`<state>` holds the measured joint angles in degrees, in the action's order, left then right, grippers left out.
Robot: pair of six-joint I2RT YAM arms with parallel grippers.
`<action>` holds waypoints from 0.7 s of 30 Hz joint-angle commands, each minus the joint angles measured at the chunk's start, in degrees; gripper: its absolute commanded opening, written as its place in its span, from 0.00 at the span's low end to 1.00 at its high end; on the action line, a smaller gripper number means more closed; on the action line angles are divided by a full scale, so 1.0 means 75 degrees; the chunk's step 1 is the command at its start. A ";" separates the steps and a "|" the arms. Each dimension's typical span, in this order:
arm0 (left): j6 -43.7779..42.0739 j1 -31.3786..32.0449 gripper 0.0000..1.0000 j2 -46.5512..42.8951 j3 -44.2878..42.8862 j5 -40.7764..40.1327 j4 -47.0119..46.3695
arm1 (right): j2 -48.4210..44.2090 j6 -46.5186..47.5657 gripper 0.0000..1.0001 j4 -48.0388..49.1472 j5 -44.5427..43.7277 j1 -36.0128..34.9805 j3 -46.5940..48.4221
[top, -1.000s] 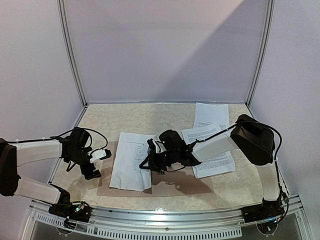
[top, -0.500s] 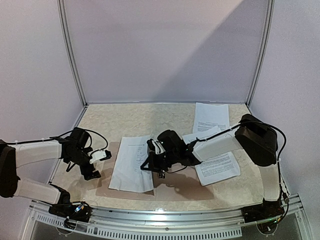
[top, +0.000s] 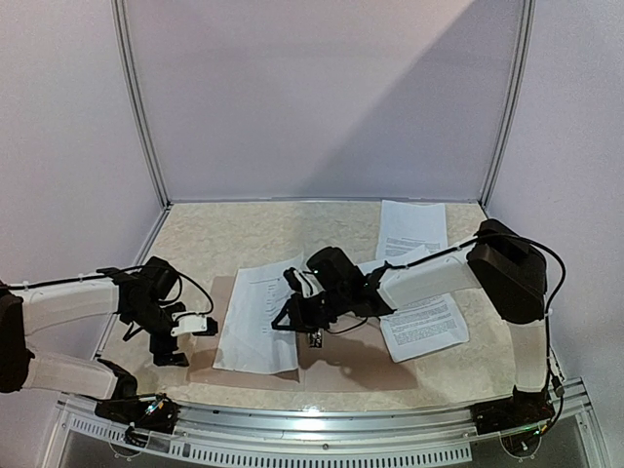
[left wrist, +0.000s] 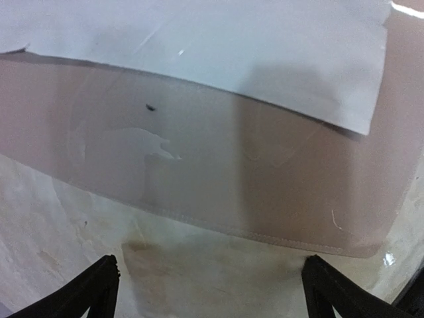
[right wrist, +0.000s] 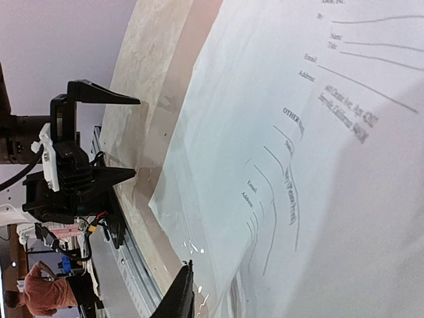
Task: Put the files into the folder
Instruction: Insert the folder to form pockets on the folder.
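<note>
**Top view.** I count two pincers, one folder and three files that are clear to see. The folder (top: 351, 366) lies open and flat along the near edge of the bench (top: 244, 229), about the middle. The first file (top: 255, 317) lies on its left leaf. The second file (top: 412, 226) lies at the far right corner. The third file (top: 427, 327) lies by the right edge, near the right end of the folder. A white strip beside my right forearm may be a fourth file; I cannot tell. My left pincer (top: 187, 341) is at the left end of the folder, with the jaws wide apart. My right pincer (top: 291, 314) is low over the right side of the first file.

**Left wrist view.** Both of my fingertips show, far apart, with nothing between them. Only here I see the seam along the rim of the folder and some small marks on its glossy face. One corner of the first file lies on it.

**Right wrist view.** Only one finger (right wrist: 182, 295) of my right pincer shows, so I cannot tell if this pincer is open, closed or gripping the paper. Only here the print is readable: "Email", "Address". My left pincer also shows from the side, and a person in an orange shirt (right wrist: 43, 298) is beyond the near edge.
</note>
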<state>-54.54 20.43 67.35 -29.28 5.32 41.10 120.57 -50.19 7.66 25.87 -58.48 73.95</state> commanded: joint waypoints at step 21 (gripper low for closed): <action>-0.0161 0.0655 0.97 0.0386 0.0495 -0.0062 -0.0394 | 0.0986 -0.0127 0.00 0.0337 -0.0974 0.0040 0.1021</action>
<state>-55.92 23.90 68.42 -29.19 5.43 40.88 126.89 -51.40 7.60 21.87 -58.43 79.94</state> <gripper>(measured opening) 0.967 0.005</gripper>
